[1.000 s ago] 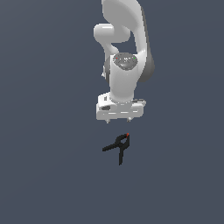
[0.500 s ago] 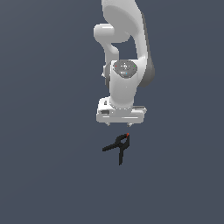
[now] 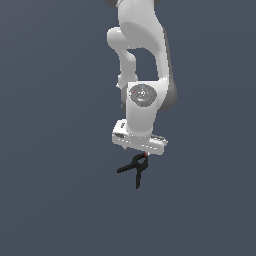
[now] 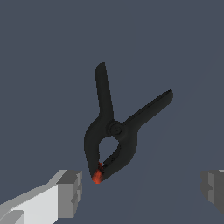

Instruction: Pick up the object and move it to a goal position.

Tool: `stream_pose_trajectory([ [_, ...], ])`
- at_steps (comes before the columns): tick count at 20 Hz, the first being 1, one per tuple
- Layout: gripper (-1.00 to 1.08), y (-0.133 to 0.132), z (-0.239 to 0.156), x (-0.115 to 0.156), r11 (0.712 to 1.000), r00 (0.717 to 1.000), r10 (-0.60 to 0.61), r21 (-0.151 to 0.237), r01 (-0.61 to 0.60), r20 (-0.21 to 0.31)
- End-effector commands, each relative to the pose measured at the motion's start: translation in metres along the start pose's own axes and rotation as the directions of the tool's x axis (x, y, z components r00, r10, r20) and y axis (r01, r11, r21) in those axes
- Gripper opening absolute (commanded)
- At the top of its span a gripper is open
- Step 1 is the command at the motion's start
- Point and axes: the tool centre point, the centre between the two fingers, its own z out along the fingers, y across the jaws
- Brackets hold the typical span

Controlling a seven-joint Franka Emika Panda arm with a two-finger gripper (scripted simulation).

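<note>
Black, one spring clamp (image 4: 114, 131) lies between two spread jaws.

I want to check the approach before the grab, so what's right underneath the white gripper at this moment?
The black clamp lies under the gripper, its red tip near one of the open fingers. In the exterior view the tip end shows just below the gripper body, but contact cannot be judged there.

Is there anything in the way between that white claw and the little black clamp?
Nothing visible. The clamp lies alone on the plain grey surface, and the gripper hangs above it with its fingers spread wide, one either side of the red tip.
</note>
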Motion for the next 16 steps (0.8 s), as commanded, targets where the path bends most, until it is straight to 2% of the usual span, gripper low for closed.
stream_pose_trajectory([
  [1,1.00,-0.003,0.009,0.005,0.997,0.997,0.073,0.001,-0.073,0.003],
  [8,1.00,-0.009,0.032,0.016,0.969,0.969,0.248,-0.002,-0.248,0.010],
  [16,1.00,-0.013,0.047,0.022,0.934,0.934,0.357,-0.006,-0.357,0.012],
])
